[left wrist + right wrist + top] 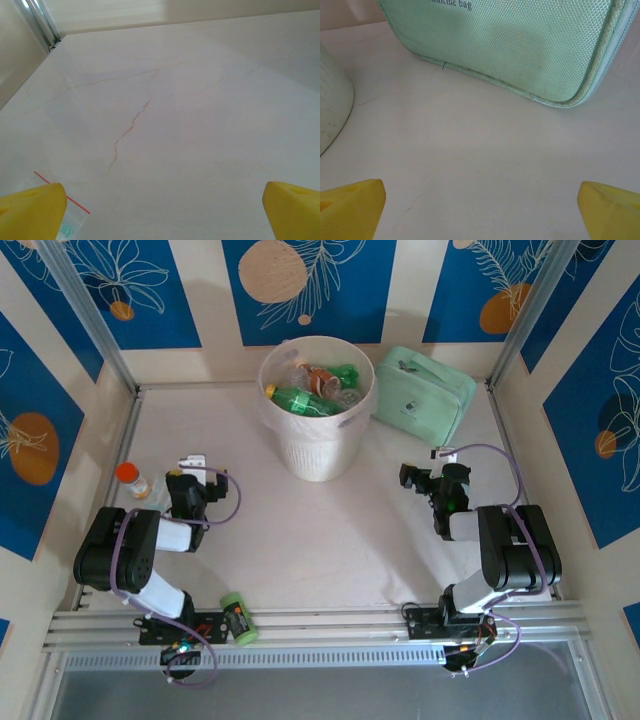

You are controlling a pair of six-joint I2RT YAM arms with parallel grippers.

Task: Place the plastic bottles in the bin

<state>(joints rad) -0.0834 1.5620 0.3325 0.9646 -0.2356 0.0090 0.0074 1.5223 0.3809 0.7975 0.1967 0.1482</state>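
1. From the top view, the bin [317,410] stands upright at the far middle of the table [300,550]. The plastic bottles [310,395] lie inside it, heaped up to the rim: a green one with a yellow cap, a brownish one and some clear ones.
2. The same view gives the mint-green bag [424,395] just beside the bin on its right, an orange-capped jar [130,478] near the left wall, and a light-green can [238,618] lying on the rail by the left arm's base.
3. The left gripper [195,470] is low over the table, near the jar and well apart from the bin. The right gripper [412,477] is to the right of the bin, nearer the arms than the bag is.
4. The left wrist view adds the detail of the jaws: the left gripper [162,212] stands wide open and holds nothing, its yellow fingertips [32,210] far apart. Between them is bare table with a thin brownish line [127,130]. A small clear sachet [70,220] with a red stripe lies flat beside the left fingertip.
5. The right wrist view shows the right gripper [480,210] also wide open and not holding anything. Ahead of it lies the woven side of the bag [520,45], and the curved wall of the bin [332,105] is at the left edge.
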